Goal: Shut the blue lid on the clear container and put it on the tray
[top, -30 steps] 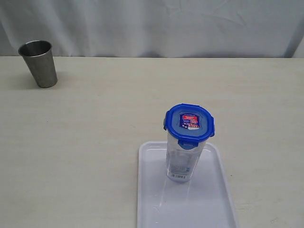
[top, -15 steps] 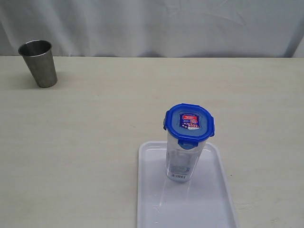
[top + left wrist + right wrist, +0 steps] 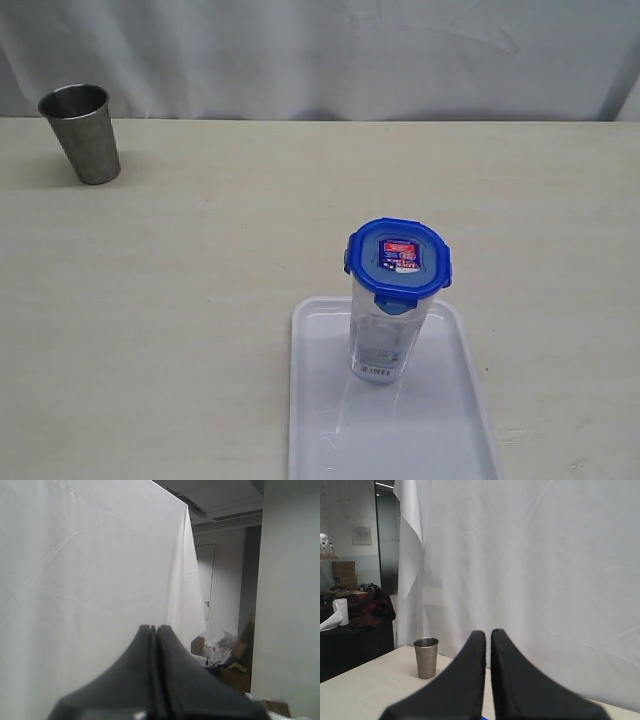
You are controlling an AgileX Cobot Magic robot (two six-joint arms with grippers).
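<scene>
Standing upright on the tray (image 3: 330,430), the clear container (image 3: 385,340) was seen with the blue lid (image 3: 398,258) seated on it. The left gripper (image 3: 156,630) and right gripper (image 3: 488,635) were pressed closed, empty. Light, stiff, slippery plastic was judged likely; its middle was thought best gripped.

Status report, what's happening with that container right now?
Left tool shut, empty; right tool shut, empty. Blue lid on clear container, upright on tray. Steel cup far aside, no obstruction.
</scene>
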